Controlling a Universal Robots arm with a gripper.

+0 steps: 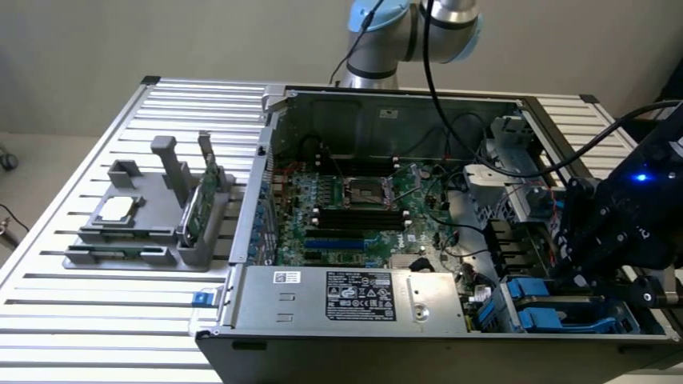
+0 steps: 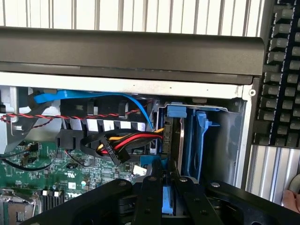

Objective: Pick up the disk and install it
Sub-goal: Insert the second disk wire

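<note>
Blue-framed disk (image 2: 167,199) edge-on between closed jaws — tight bay (image 2: 206,140) walls alongside

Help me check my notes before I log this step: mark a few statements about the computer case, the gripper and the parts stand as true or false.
1. The computer case lies open with the motherboard exposed. True.
2. The gripper hangs over the grey parts stand. False: it is at the drive bay, at the exterior view's right.
3. The gripper grips a blue-framed disk. True.
4. The parts stand is inside the case. False: it sits on the slatted table, outside the case.
</note>
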